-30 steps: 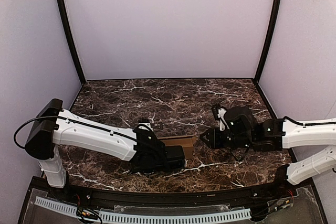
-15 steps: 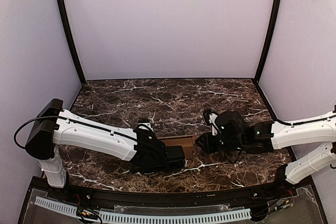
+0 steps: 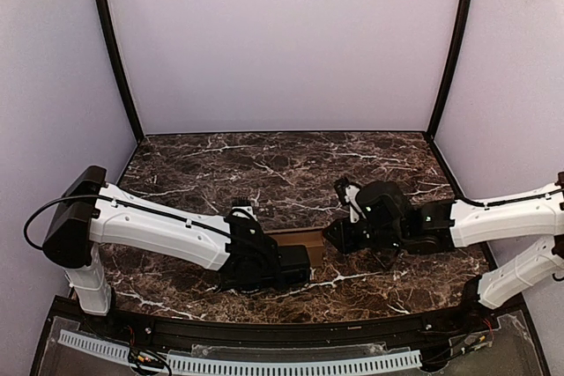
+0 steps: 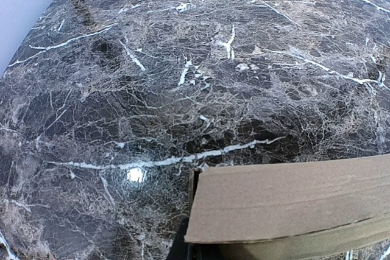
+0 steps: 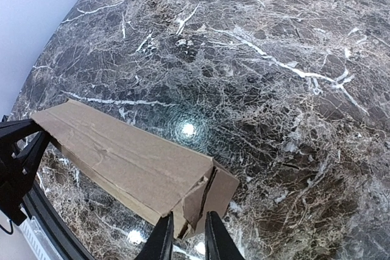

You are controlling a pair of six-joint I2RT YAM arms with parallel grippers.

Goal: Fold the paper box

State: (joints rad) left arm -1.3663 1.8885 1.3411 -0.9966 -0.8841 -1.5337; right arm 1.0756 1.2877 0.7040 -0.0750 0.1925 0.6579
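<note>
Paper box [image 5: 128,162], half folded, above marble table [image 5: 274,59] between both arms. One end clamped in shut left gripper [image 5: 36,135]; end flap [image 5: 198,202] straddled by right gripper [image 5: 187,242], jaws narrowly apart. Could crease crooked or tear if pinched off the fold line.

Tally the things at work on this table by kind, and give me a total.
Cardboard box: 1
Grippers: 2, the left gripper and the right gripper
Total: 3
</note>
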